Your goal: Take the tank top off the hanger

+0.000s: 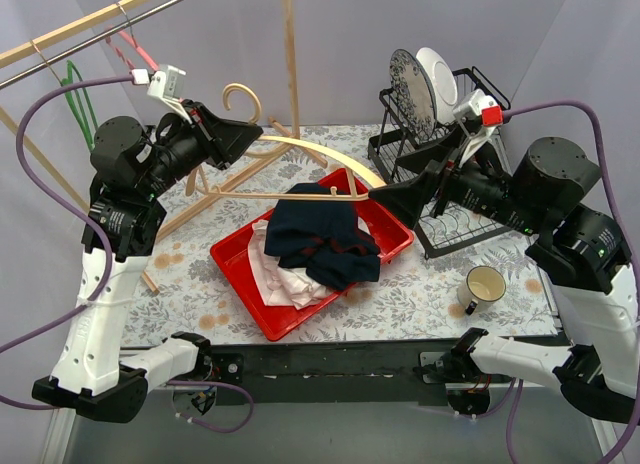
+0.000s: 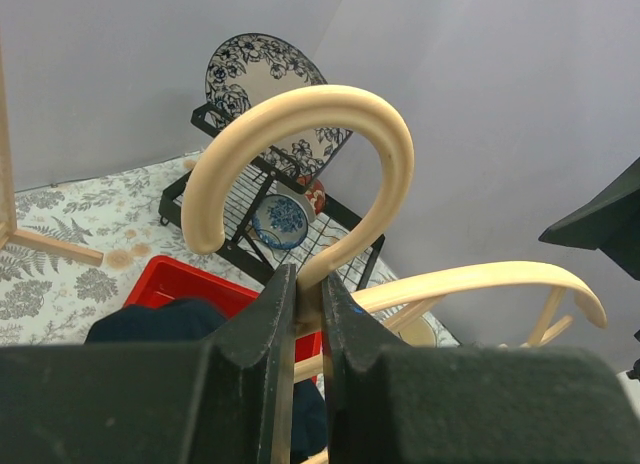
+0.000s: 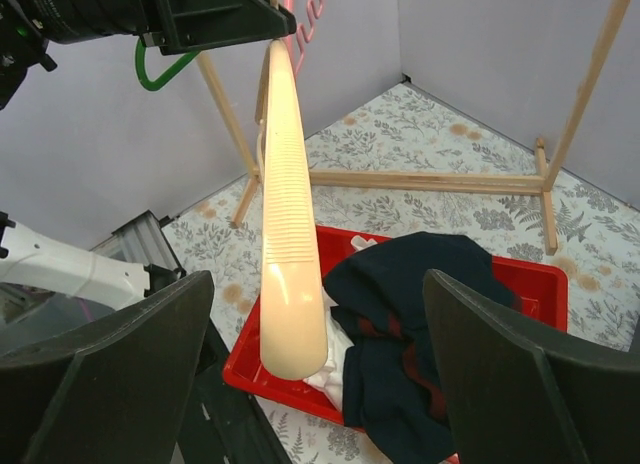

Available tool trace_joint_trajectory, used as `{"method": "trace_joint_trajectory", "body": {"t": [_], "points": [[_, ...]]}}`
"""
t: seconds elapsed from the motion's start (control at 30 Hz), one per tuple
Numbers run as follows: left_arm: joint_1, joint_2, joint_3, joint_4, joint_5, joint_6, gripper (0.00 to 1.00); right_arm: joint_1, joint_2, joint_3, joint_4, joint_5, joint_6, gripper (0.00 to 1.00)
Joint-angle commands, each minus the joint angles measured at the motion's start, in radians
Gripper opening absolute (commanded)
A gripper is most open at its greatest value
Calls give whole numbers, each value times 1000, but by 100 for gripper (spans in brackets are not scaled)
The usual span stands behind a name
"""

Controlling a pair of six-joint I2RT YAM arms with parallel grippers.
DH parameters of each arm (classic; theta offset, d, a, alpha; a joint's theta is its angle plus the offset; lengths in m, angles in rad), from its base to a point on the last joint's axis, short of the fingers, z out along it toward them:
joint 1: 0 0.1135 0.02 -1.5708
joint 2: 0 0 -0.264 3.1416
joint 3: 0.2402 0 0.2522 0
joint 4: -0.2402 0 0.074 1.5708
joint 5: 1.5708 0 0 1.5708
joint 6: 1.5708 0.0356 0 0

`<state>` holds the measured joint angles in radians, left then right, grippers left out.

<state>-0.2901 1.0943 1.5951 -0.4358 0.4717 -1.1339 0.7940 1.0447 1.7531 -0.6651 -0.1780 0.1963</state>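
Tank top: a dark navy garment with red trim, lying crumpled in the red tray, below and to the left of the right gripper and on top of paler clothes. It looks soft, light and limp. It should bunch and slide rather than hold a shape, so a pinch on a raised fold or a strap would serve best.

Wooden hanger: stiff and smooth. The left gripper is clamped tight on it at the neck, just under the hook, and holds it above the tray. Its thin crossbar runs high over the upper edge of the tank top; no cloth is caught on it. The shoulder end seen from the right wrist is bare.

Right gripper: jaws spread wide, holding nothing. The hanger's shoulder end lies between the jaws without touching either.

Surroundings: a dish rack with plates stands just behind the right gripper, and a mug sits on the tabletop nearer its base. A wooden rail frame stands behind the left gripper. The rack is judged the likeliest obstruction to the right arm.
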Motion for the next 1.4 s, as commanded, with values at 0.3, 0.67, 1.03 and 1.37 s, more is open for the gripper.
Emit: {"method": "trace_joint_trajectory", "body": {"t": [0.3,0.67,1.03,1.37], "points": [[3,-30,-30,23,47,-1,0,2,133,40,5,-101,-34,68],[3,-39,0,14,61,-13,3,2,35,-115,151,-161,-74,1],[3,-62,228,143,94,-196,98,2,-123,-115,180,-89,-150,1],[2,-149,204,135,26,-161,98,2,-166,-178,383,173,-193,1]]}}
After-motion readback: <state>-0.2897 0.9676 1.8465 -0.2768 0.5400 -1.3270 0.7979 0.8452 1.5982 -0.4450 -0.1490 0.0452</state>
